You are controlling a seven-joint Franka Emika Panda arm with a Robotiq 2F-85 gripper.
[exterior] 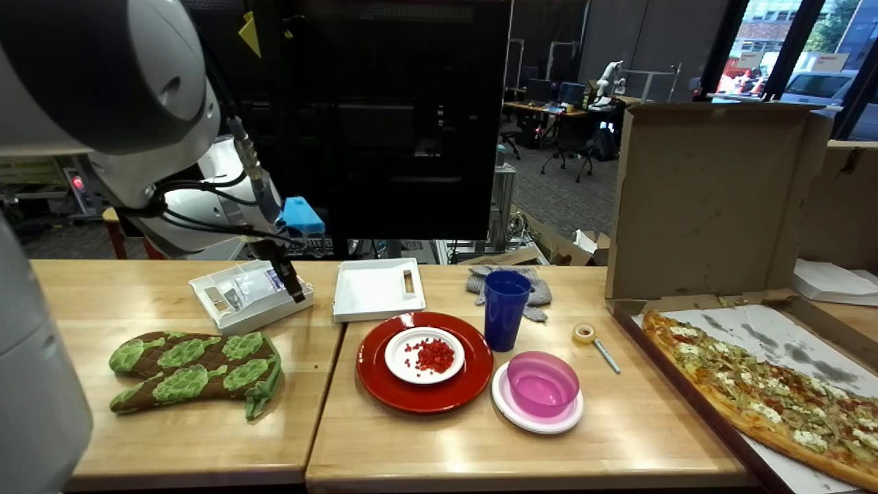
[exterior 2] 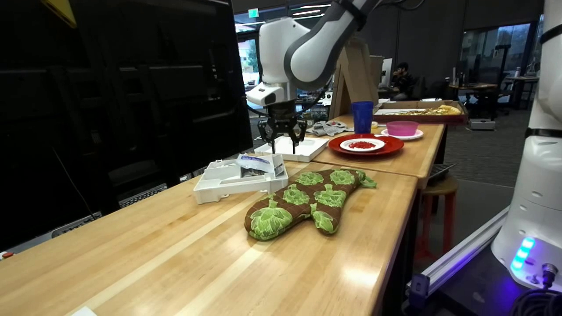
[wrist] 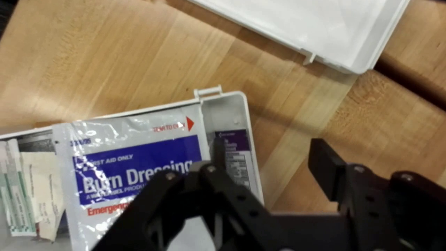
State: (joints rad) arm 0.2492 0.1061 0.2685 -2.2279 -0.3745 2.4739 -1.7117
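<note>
White plastic box (exterior 2: pixel 237 188), open on a table (exterior 2: pixel 175 245), near a robot gripper (wrist: pixel 270 153) whose fingers stand apart, holding nothing.
A shiny burn-dressing packet (wrist: pixel 132 167) rests label up in the box, probably kept from sliding by its walls. The lid (wrist: pixel 313 24) lies detached nearby, hollow side up, leaving the packet uncovered. In the wrist view, one finger overlaps the box's end.

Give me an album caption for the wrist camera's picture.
Open gripper above the edge of a white first-aid box with a burn dressing packet inside, a white lid nearby on the table.
</note>
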